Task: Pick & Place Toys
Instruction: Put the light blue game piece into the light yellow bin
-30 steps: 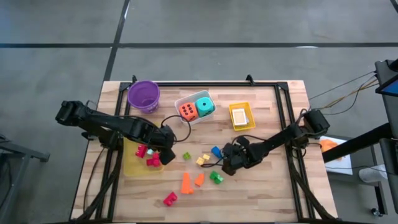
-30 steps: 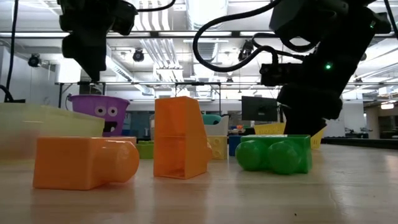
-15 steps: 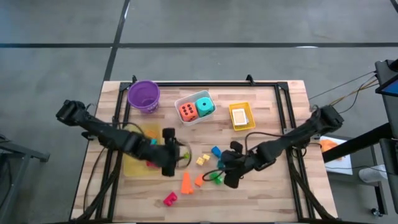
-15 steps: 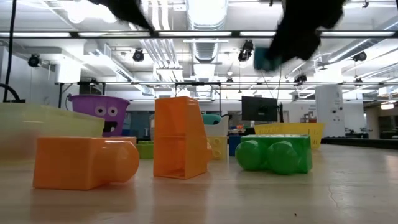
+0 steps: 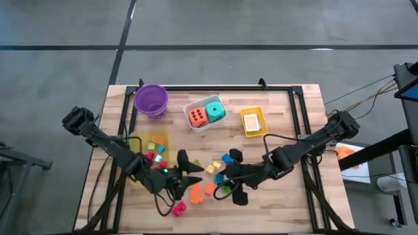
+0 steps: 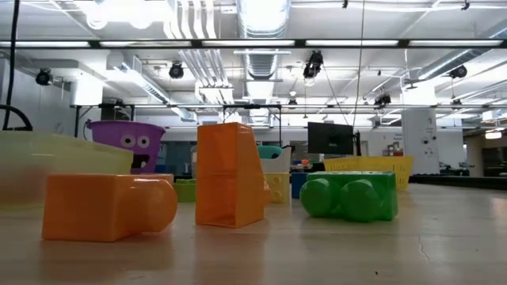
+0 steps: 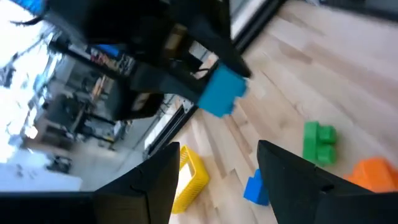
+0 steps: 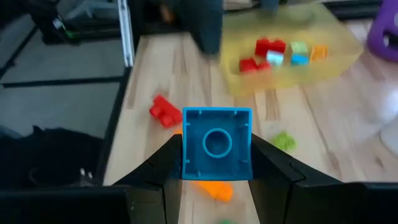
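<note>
1. Blue block point(image 8: 216, 143) is clamped in my right hand point(image 8: 216, 163), fingers pinching it from both sides, hollow underside facing the wrist cam. It's up off the counter point(image 5: 287, 117), over the loose pile mid-counter.
2. In the high view my right hand point(image 5: 230, 185) is near the front-middle, right by the green block point(image 5: 226, 188) & the orange pieces point(image 5: 194, 192).
3. Left hand point(image 7: 217, 186) has its fingers apart w/ nothing between them. From above, the left hand point(image 5: 185, 177) sits just beside the orange pieces, pointing toward the right one. Its cam sees the right arm holding that blue block point(image 7: 222, 93) in the air.
4. Yellow tray point(image 5: 134, 175) is on the counter's left side w/ red, green, orange & teal-ish bits in it. The right wrist cam shows the same tray point(image 8: 323, 68) w/ the blocks inside.
5. Still loose on the wood: a red block point(image 5: 177, 209) near the front edge, small yellow blocks point(image 5: 213, 167), another blue one point(image 5: 226, 158), plus the green & orange ones.
6. White tray point(image 5: 193, 105) at the back holds the orange die point(image 5: 196, 117) & teal die point(image 5: 214, 111) side by side. Purple bowl point(image 5: 151, 100) is back-left; a small yellow basket point(image 5: 245, 130) w/ cards point(image 5: 252, 121) is back-right.
7. Low cam: orange cylinder-ish block point(image 6: 111, 207) lying down, orange wedge point(image 6: 230, 176) upright, green block point(image 6: 348, 198) beside it. No arms in that shot.
</note>
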Available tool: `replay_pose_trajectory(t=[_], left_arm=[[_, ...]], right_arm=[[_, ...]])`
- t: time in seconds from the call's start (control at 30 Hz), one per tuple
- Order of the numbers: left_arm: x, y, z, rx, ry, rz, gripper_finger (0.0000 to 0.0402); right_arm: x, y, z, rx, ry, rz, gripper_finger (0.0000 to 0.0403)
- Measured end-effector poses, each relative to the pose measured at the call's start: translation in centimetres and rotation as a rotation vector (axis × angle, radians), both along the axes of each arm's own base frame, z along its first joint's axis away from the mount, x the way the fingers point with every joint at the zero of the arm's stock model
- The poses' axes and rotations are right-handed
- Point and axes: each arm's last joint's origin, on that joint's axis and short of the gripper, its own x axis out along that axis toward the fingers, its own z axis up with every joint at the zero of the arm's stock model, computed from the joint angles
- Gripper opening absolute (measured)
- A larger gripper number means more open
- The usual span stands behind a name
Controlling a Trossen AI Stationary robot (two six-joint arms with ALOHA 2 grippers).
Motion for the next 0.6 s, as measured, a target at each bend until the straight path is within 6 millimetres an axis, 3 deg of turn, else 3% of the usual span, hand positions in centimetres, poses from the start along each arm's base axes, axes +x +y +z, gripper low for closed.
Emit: replay_pose_trajectory(t=[0.27, 0.6], left_arm=[[1.4, -1.0, -2.1, 0.139, 0.038, -0.071, 0.0216], [2.6, -1.5, -2.6, 0.210, -0.018, -0.107, 0.0217]], right_arm=[[0.7, -0.3, 0.2, -0.011, -0.002, 0.003, 0.0131], [1.6, -1.0, -0.4, 0.032, -0.007, 0.033, 0.0131]])
